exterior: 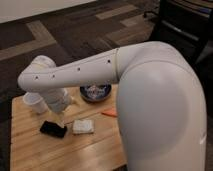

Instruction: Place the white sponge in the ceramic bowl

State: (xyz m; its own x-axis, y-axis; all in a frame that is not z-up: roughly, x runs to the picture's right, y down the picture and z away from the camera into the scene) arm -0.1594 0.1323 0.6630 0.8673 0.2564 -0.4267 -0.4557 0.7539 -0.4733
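The white sponge (pixel 83 126) lies flat on the wooden table (pixel 30 150), right of a black phone. The ceramic bowl (pixel 95 92) stands behind it at the table's far edge, dark with a pale patterned inside, partly hidden by my arm. My gripper (pixel 63 116) hangs below the white wrist, well above the table between the phone and the sponge, a little left of the sponge. It holds nothing that I can see.
A white cup (pixel 35 102) stands at the far left, next to the wrist. The black phone (pixel 53 129) lies left of the sponge. A small orange object (pixel 110 113) lies right of the sponge. My large white body (pixel 160 110) covers the table's right side.
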